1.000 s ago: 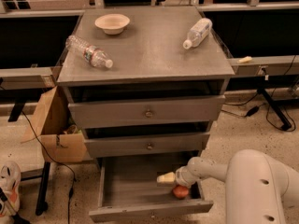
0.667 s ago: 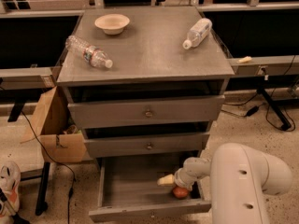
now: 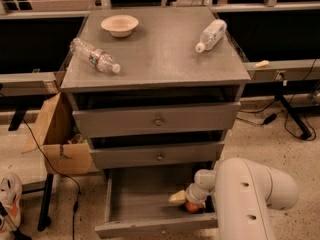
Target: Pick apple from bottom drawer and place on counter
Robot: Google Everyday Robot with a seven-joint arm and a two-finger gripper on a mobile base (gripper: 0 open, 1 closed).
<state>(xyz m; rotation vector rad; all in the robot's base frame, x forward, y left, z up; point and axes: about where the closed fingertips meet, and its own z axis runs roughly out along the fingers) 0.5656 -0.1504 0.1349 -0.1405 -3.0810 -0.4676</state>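
The bottom drawer [image 3: 145, 196] stands pulled out, its bare floor stretching away left of the gripper [image 3: 183, 198], which reaches down into the drawer's right end. The apple [image 3: 193, 207] lies just below and right of the gripper, touching it or nearly so. Whether the gripper is clamped on it cannot be told. The step in hand looks like the grasp. Next, a sure hold is needed, then a lift out past the upper drawers to the counter [image 3: 160, 54], high above the gripper.

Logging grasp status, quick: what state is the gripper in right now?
Gripper: down in the bottom drawer, right at the apple; whether it holds the apple cannot be told.
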